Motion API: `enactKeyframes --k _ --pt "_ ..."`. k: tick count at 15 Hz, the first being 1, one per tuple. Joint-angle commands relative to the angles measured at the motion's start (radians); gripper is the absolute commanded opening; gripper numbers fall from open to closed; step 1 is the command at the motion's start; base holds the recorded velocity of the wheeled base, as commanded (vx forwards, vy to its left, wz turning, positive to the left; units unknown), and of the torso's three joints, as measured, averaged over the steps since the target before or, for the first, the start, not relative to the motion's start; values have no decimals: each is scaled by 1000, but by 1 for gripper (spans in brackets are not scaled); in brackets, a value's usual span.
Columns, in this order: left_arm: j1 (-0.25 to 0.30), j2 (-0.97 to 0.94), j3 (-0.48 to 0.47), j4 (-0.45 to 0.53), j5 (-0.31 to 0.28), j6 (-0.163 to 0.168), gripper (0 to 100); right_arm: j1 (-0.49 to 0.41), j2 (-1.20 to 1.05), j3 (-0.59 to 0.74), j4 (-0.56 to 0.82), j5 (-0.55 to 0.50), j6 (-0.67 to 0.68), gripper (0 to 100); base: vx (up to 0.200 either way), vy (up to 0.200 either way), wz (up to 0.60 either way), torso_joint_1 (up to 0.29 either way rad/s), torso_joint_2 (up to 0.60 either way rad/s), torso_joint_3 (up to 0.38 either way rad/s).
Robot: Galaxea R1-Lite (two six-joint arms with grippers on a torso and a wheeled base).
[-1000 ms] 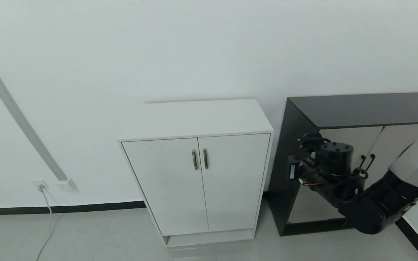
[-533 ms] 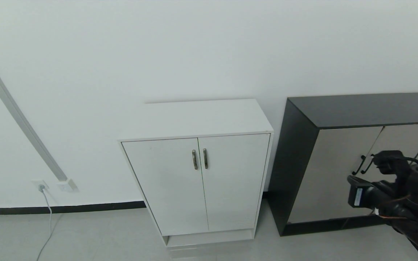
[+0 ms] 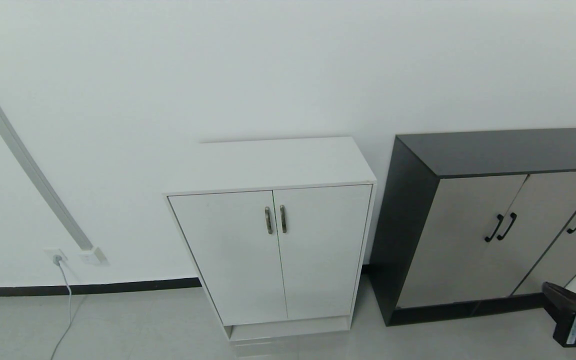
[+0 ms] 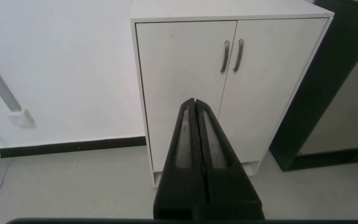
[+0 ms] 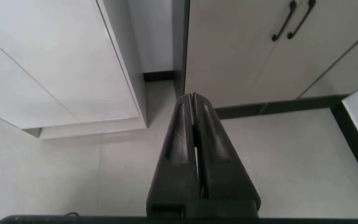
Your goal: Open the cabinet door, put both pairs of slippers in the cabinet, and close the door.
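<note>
A white two-door cabinet (image 3: 273,250) stands against the wall with both doors closed and two metal handles (image 3: 275,219) at the middle seam. It also appears in the left wrist view as the white cabinet (image 4: 229,74), ahead of my left gripper (image 4: 194,102), which is shut with nothing in it and held back from the doors. My right gripper (image 5: 192,98) is shut and empty, low over the floor in front of the dark cabinet's right end. Part of the right arm (image 3: 575,320) shows at the lower right corner of the head view.
A black cabinet (image 3: 493,220) with grey doors and black handles (image 3: 501,226) stands right of the white one. A wall socket with a cable (image 3: 60,280) and a slanted conduit (image 3: 23,155) are at the left. Grey floor lies open in front.
My right arm has moved across in front of the black cabinet to the right, to the lower right corner. The cabinet doors stay closed.
</note>
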Motion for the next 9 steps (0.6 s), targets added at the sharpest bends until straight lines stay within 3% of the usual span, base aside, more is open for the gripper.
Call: enactKeyframes --k 1,4,9 --pt "0 1 0 0 0 0 0 -3 -194 4 139 21 -4 0 0 0 0 0 0 0" --pt "0 1 0 0 0 0 0 -3 -346 4 359 90 -2 0 0 0 0 0 0 0" --pt "0 1 0 0 0 0 0 11 -525 4 590 159 -4 0 0 0 0 0 0 0"
